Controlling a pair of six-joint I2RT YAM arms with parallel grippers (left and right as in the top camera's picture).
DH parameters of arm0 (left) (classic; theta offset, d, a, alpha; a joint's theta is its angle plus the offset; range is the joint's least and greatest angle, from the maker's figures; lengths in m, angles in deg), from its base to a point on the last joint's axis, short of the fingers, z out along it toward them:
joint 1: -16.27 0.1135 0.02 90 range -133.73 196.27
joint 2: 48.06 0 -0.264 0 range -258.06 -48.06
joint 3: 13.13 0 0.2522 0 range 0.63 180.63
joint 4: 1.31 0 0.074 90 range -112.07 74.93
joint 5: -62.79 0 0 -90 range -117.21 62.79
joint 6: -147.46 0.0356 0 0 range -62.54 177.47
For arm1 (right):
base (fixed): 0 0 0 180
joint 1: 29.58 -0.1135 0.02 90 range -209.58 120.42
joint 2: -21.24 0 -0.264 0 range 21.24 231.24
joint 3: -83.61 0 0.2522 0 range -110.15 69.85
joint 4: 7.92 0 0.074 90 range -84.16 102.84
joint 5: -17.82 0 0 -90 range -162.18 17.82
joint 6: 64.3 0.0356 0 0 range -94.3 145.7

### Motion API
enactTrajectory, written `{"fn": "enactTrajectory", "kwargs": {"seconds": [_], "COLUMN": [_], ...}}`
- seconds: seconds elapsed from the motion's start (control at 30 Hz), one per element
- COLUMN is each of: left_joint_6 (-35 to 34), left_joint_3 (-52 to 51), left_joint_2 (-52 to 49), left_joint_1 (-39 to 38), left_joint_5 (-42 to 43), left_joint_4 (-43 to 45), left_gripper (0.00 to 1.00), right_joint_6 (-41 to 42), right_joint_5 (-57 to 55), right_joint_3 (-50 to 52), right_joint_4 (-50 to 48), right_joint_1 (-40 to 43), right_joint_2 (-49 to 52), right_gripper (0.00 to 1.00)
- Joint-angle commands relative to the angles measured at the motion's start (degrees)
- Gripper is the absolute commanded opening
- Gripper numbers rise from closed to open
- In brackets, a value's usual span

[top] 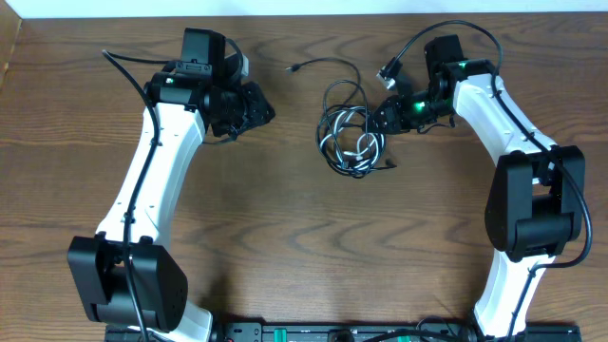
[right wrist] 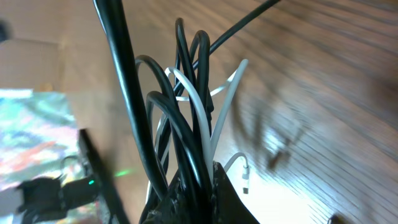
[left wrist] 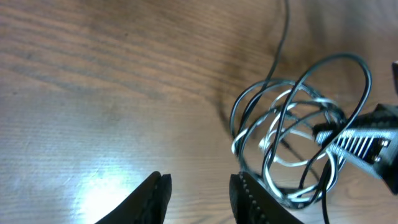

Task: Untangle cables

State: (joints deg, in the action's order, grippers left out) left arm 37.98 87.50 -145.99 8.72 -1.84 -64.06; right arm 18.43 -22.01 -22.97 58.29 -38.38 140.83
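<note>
The cables [top: 353, 152], a thin black one and a thin white one looped through each other, hang in a bundle above the table's centre right. My right gripper [top: 382, 116] is shut on the bundle's right side. In the right wrist view, black strands [right wrist: 186, 99] and a white strand [right wrist: 203, 121] rise out of the shut gripper [right wrist: 202, 183], and a small white plug [right wrist: 247, 175] dangles beside it. A black plug end [top: 295, 67] trails off to the upper left. My left gripper [top: 267, 112] stands open left of the bundle. In its own view the gripper [left wrist: 199, 193] holds nothing, and the cables [left wrist: 283, 109] hang ahead to the right.
The wooden table [top: 285, 237] is otherwise clear. Thick black cords [top: 123, 66] run along both arms. The right gripper's body [left wrist: 367, 140] shows at the right edge of the left wrist view. Both arm bases stand at the table's front edge.
</note>
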Motion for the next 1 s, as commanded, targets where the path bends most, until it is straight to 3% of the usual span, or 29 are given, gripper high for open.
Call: {"fn": "enactTrajectory", "kwargs": {"seconds": [0.0, 0.1, 0.23, 0.63, 0.97], "left_joint_6": [0.4, 0.7, 5.7, 6.8, 11.6], "left_joint_3": [0.2, 0.2, 0.2, 0.1, 0.1], "left_joint_2": [-0.6, -0.6, -1.0, -7.8, -9.6], "left_joint_1": [0.1, 0.1, 0.1, -1.0, -6.6], "left_joint_5": [1.2, 2.1, 10.1, 19.3, 18.8], "left_joint_4": [0.5, 0.5, 1.8, 4.0, 6.3], "left_gripper": [0.43, 0.51, 0.57, 0.62, 0.63], "right_joint_6": [-4.3, -6.7, -11.6, -16.6, -16.6], "right_joint_5": [8.3, 8.8, 11.5, 16.4, 16.4], "right_joint_3": [0.3, 0.3, 0.3, 0.3, 0.3], "right_joint_4": [-0.2, 0.4, 1.8, 3.1, 3.0], "right_joint_1": [0.3, 0.3, 0.1, 0.1, -0.8], "right_joint_2": [0.5, 0.5, 0.5, 0.5, 0.5], "right_gripper": [0.01, 0.01, 0.01, 0.01, 0.01]}}
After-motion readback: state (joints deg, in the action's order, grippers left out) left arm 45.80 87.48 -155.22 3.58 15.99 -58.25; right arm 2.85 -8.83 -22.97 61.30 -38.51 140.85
